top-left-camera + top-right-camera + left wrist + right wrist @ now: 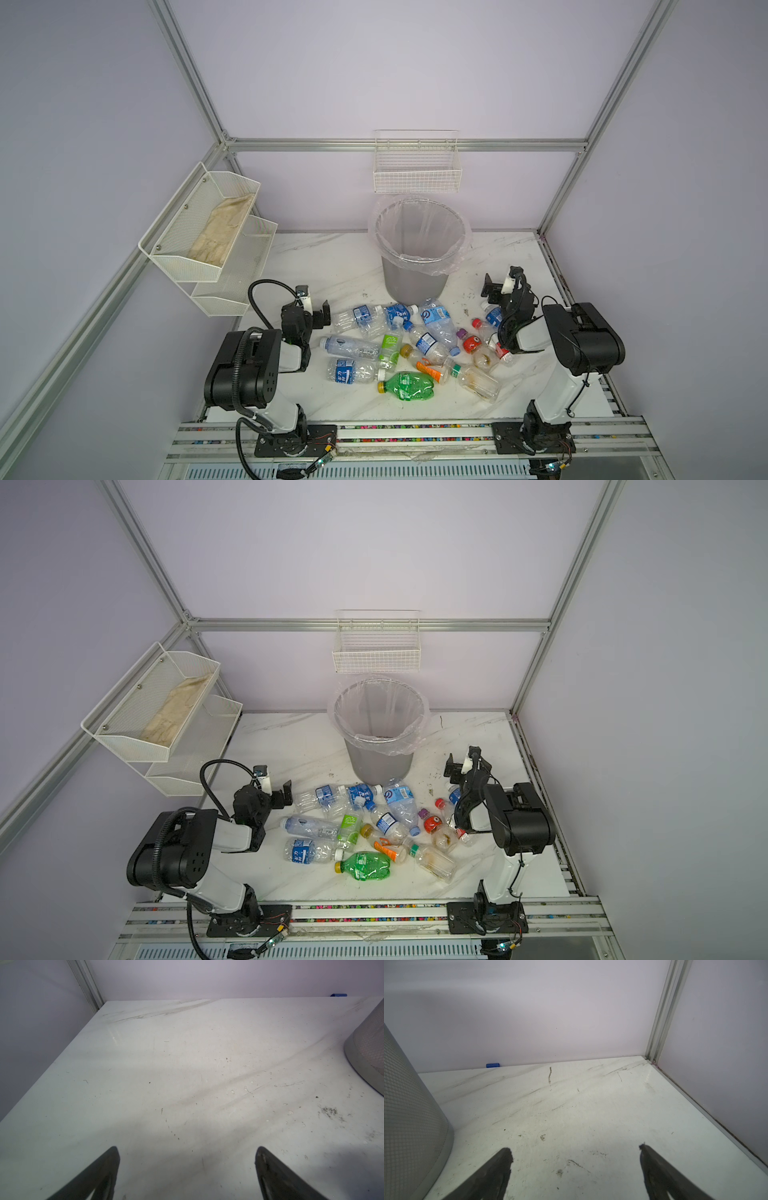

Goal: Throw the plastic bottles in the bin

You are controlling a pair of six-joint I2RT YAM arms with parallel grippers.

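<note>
- Left gripper point(187, 1153): jaws wide apart, nothing between them; low over bare table point(332, 257), pointing toward the back wall, bin point(369, 1051) off to one side.
- Right gripper point(575, 1151): jaws likewise spread, holding nothing; on the other side of the bin, same heading.
- Bottles point(426, 343): all lying in a loose heap on the table in front of the bin, between the two arms; several touch or overlap; none shows inside the bin in both top views.
- Bin stands upright at mid-table toward the back; liner point(444, 266) folded out over the rim.
- Judgement: task barely begun; step in hand is choosing and reaching a first bottle; neither wrist view has a bottle in it, so each gripper must turn toward the heap.
- Doing it well: work the edge of the heap first; blue-label bottle point(361, 318) lies nearest the left gripper; green bottle point(409, 385) lies fairly free at the near edge; come down with jaws across the body, not along it; close gently, since thin plastic likely squashes and round bodies likely roll.
- Carry high enough to clear rim and liner; let go over the middle of the opening; loose liner could snag a finger.
- One arm at the bin at a time; both share that opening.
</note>
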